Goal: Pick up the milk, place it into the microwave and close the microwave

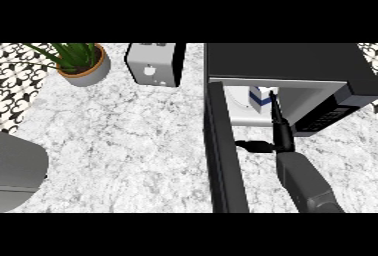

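Observation:
The milk (258,100), a white carton with a blue mark, stands upright inside the open black microwave (288,60) at the upper right. My right hand (281,132) reaches into the cavity from the lower right. Its fingers (275,106) are straight and lie along the carton's right side, and its thumb (251,146) sticks out to the left, outside the cavity. I cannot tell whether the fingers touch the carton. The microwave door (224,150) is swung wide open and runs as a dark bar toward me, left of my forearm. My left hand does not show.
A silver toaster (153,64) stands left of the microwave, and a potted plant (81,62) sits at the far left back. The microwave keypad (325,117) is right of my hand. A grey rounded shape (18,172) fills the lower left edge. Marble counter (125,145) spreads between.

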Available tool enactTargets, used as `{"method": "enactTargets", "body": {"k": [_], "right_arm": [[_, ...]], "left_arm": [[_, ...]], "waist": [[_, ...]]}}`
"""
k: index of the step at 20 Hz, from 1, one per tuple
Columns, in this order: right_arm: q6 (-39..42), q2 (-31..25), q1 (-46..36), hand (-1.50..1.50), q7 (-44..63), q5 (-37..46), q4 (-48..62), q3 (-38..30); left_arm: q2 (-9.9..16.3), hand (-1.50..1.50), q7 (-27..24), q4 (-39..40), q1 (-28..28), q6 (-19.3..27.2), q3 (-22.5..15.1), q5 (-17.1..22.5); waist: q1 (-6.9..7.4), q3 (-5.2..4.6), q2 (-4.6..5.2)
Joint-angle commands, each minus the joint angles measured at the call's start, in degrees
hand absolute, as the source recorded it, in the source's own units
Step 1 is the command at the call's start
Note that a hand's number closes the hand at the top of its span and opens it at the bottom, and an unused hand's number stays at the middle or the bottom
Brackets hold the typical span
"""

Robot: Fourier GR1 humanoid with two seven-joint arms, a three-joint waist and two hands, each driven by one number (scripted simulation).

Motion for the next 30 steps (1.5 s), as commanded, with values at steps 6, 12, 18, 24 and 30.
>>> {"method": "enactTargets", "body": {"k": [6, 12, 18, 24, 30], "right_arm": [[14.58, -1.64, 11.02, -1.5, -6.71, 1.54, -1.11, 3.67], [16.99, -5.86, 15.52, -1.5, -4.35, -1.51, -8.71, 2.74], [20.27, -8.49, 23.14, 1.5, -5.81, -3.75, -14.65, 2.55], [23.05, -11.8, 28.42, -1.5, -0.73, -6.21, -21.71, 2.8], [29.83, -16.87, 33.02, -1.5, -1.06, -11.89, -21.48, -0.56]], "left_arm": [[-0.26, -1.5, 4.55, 0.94, -3.24, 1.49, -3.21, -3.52], [-2.2, -1.5, 7.94, 1.51, -4.9, 3.53, -6.87, -5.93], [-2.78, -1.5, 13.33, 5.58, -13.44, 0.99, -8.53, -8.2], [-6.83, 1.5, 19.11, 15.48, -22.85, 1.06, -11.69, -14.35], [-12.44, 1.5, 27.53, 15.82, -30.19, 2.07, -14.42, -18.41]], "waist": [[-1.85, 0.29, -0.06], [-2.2, 0.23, -0.29], [-2.87, 0.22, -0.28], [-3.26, 0.15, -0.35], [-2.72, 0.25, -0.17]]}}
